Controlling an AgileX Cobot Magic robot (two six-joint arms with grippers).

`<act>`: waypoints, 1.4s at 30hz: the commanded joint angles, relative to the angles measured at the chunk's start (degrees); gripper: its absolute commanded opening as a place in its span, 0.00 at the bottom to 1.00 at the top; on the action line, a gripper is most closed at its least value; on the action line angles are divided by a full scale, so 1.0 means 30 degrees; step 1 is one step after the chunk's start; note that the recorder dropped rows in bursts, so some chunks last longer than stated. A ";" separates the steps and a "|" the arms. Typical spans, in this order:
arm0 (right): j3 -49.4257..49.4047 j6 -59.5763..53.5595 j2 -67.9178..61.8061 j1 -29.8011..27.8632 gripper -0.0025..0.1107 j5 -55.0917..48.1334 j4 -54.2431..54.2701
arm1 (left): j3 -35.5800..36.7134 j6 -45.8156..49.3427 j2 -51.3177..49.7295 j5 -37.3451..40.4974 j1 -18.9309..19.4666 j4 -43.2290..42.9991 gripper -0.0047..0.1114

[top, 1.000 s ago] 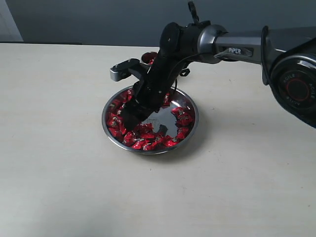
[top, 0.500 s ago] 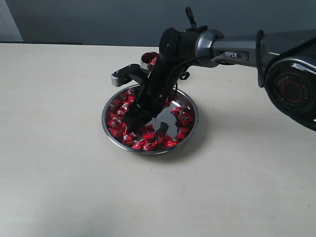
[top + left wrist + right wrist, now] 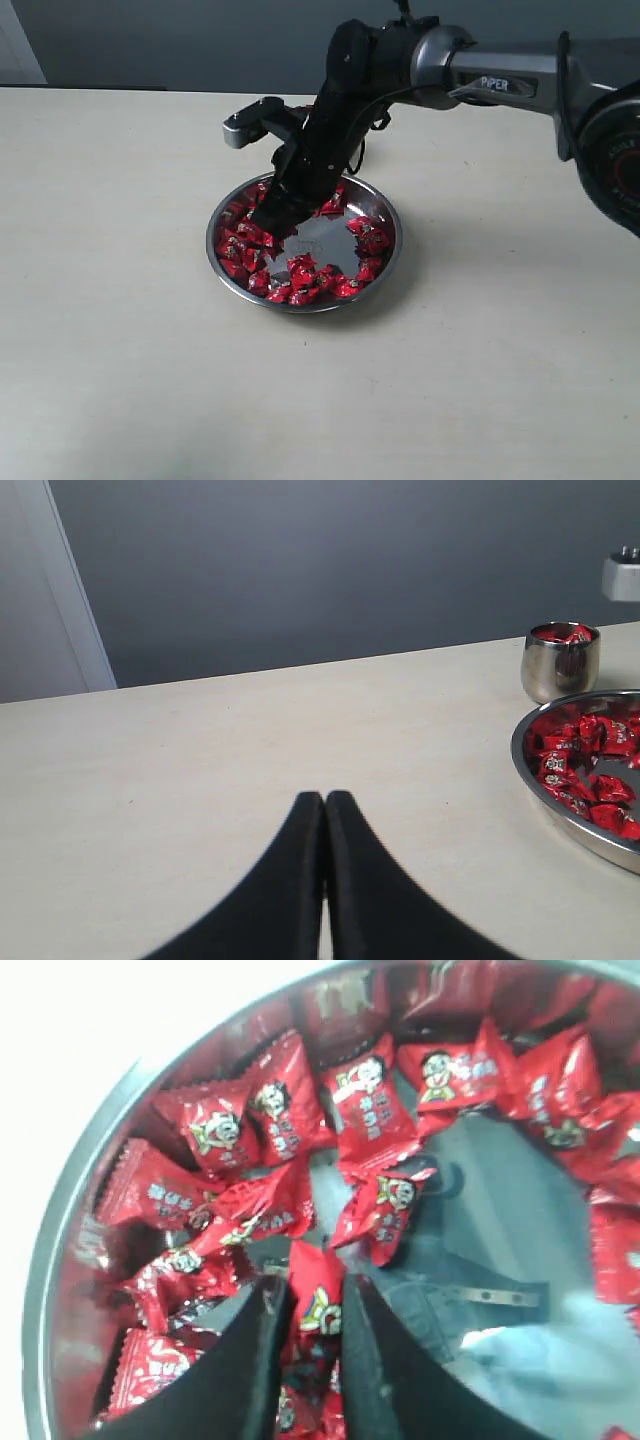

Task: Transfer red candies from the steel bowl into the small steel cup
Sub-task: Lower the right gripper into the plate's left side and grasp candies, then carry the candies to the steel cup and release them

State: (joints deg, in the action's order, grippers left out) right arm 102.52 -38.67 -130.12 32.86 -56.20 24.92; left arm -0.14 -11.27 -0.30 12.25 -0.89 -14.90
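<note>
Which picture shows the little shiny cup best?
The left wrist view: the small steel cup stands in full sight beside the steel bowl, red candies peeking from its top. In the exterior view the right arm hides it. The right wrist view looks into the bowl only, no cup.

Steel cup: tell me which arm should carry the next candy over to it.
Right. The right gripper pinches a candy just above the bowl, and the cup stands right beside that bowl. The left gripper is shut and empty over the bare table, off to the side.
</note>
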 commanded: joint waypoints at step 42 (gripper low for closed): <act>0.0032 0.4938 -0.0149 -0.2119 0.02 1.3834 -0.3749 | 0.0045 -0.0070 0.0099 -0.0109 -0.0122 0.0078 0.04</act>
State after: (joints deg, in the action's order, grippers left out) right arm 102.52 -23.95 -130.85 26.82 -17.06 13.62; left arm -0.14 -11.27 -0.30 12.25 -0.89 -14.90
